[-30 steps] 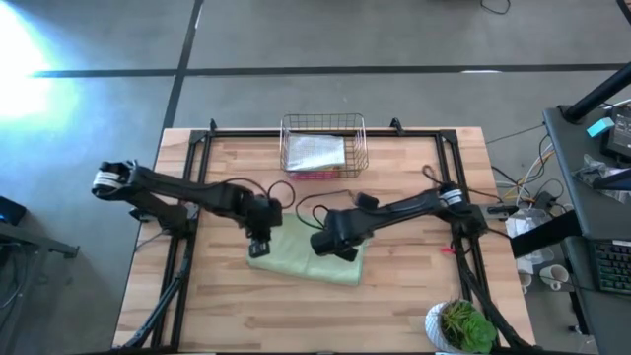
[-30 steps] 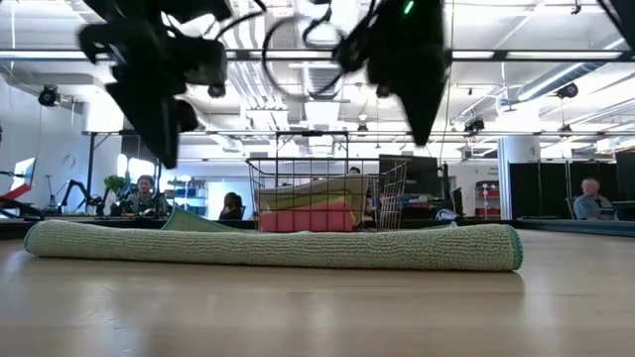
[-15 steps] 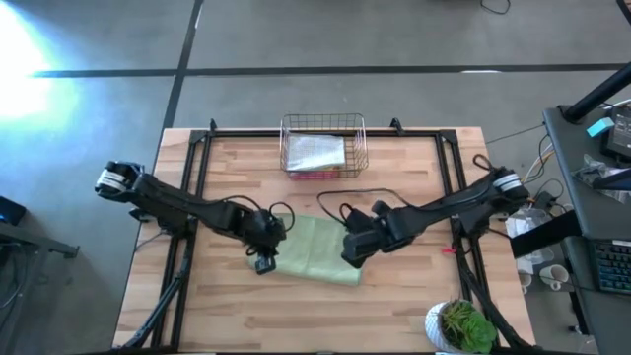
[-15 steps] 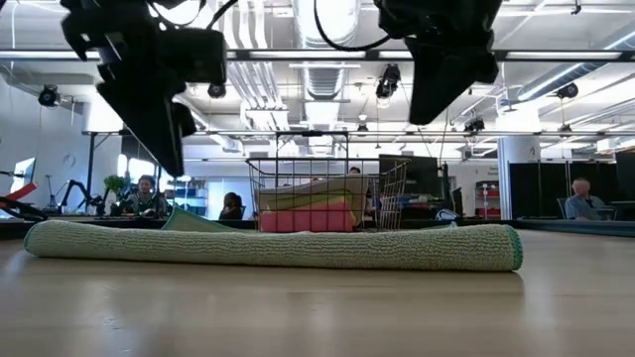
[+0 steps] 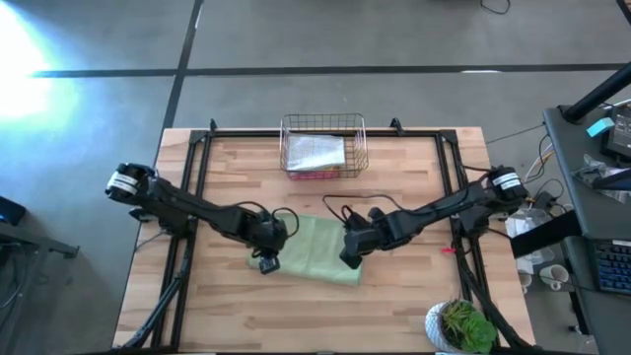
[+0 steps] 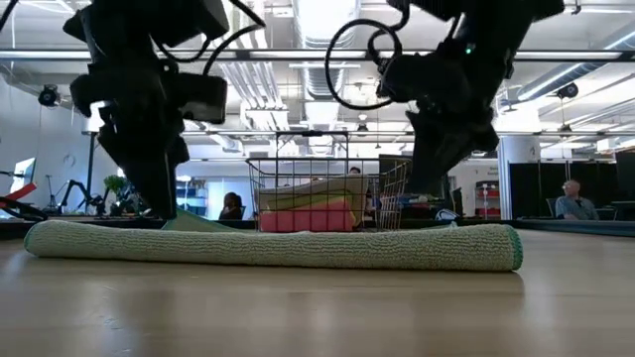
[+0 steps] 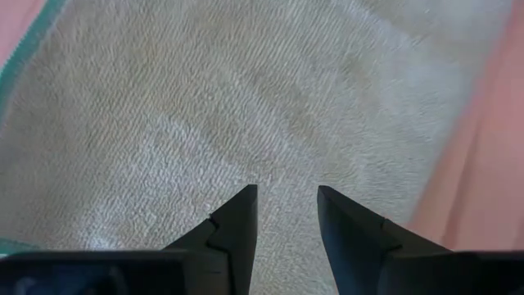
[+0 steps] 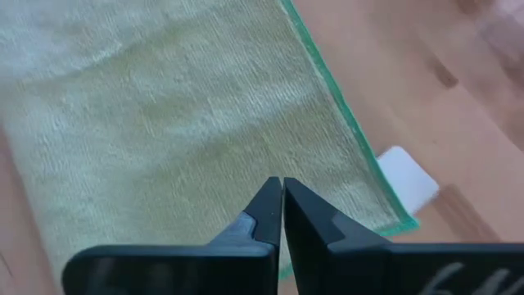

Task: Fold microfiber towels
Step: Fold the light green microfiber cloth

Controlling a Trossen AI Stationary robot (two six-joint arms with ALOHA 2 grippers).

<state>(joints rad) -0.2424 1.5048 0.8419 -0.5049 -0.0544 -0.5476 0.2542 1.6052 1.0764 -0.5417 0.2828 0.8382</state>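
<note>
- Towel (image 5: 317, 249), pale sage green with a darker green hem, lies folded at frame centre; no readable writing.
- Left end effector (image 7: 285, 215): fingers apart over it.
- Right end effector (image 8: 282, 209): fingers together, empty.

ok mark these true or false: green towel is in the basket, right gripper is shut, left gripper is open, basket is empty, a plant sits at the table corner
1. The green towel is in the basket: false, it lies flat on the table.
2. The right gripper is shut: true.
3. The left gripper is open: true, a gap shows between its fingers.
4. The basket is empty: false, folded towels lie in it.
5. A plant sits at the table's corner: true.
</note>
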